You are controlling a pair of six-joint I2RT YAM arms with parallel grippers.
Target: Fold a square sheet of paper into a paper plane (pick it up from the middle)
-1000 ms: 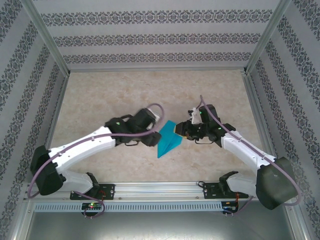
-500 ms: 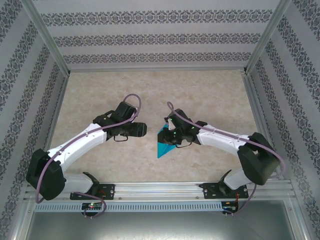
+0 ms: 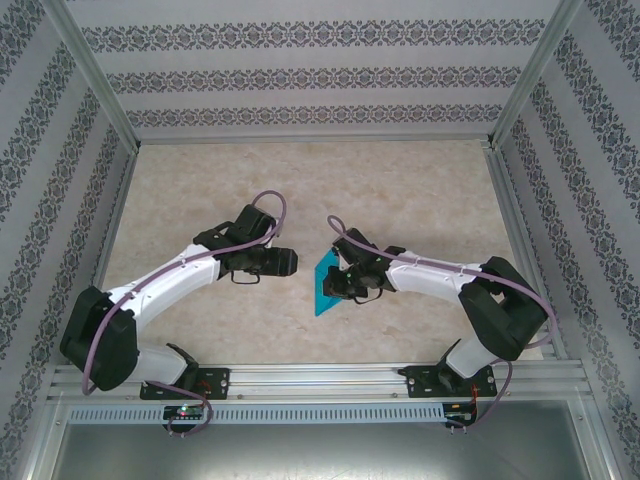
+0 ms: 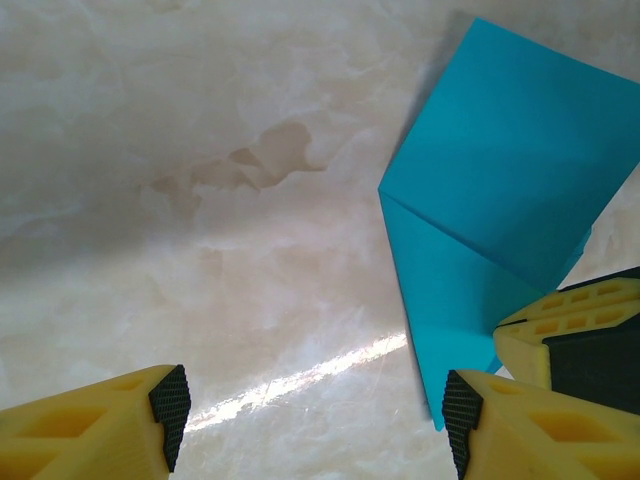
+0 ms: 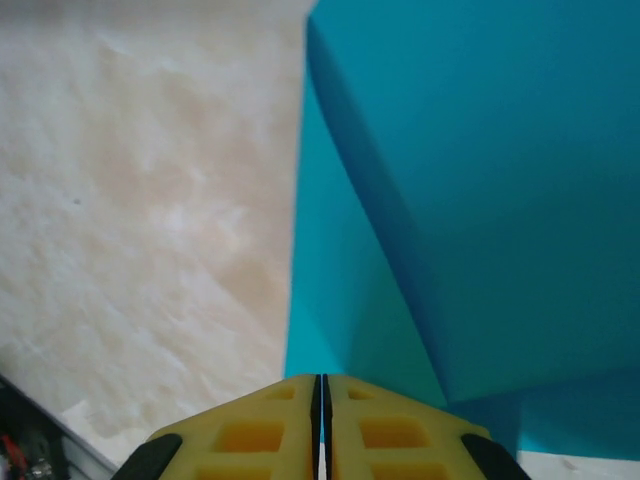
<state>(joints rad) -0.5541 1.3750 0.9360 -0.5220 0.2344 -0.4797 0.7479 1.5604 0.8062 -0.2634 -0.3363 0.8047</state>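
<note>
Over the last second the left end effector [image 3: 289, 262] drew back to the left, away from the paper plane [image 3: 324, 286]. The right arm bent at its elbow and brought the right end effector [image 3: 338, 282] in over the paper's right side. The turquoise shape also looked narrower from above than it had, as if tipped up on one edge.

At this moment the plane sat near the middle of the bench [image 3: 300, 180], between the two end effectors, with its point towards the near edge. The left wrist view showed a diagonal crease across the paper plane [image 4: 500, 190]. The left end effector [image 4: 315, 402] stood wide open with nothing between its fingers, just beside the point. The right end effector [image 5: 321, 388] had its fingers pressed together, and a thin layer of the paper plane [image 5: 460, 190] ran into the slit between them, so it was gripping the paper. Whether the point rested on the bench or hung just clear, I could not tell.

The grip looked shallow and close to an edge. A quick lift or twist could let the thin sheet slide out or tear at the pinch. With the left side released, the folded flaps could spring open. Pressing downwards could buckle the point against the bench.
</note>
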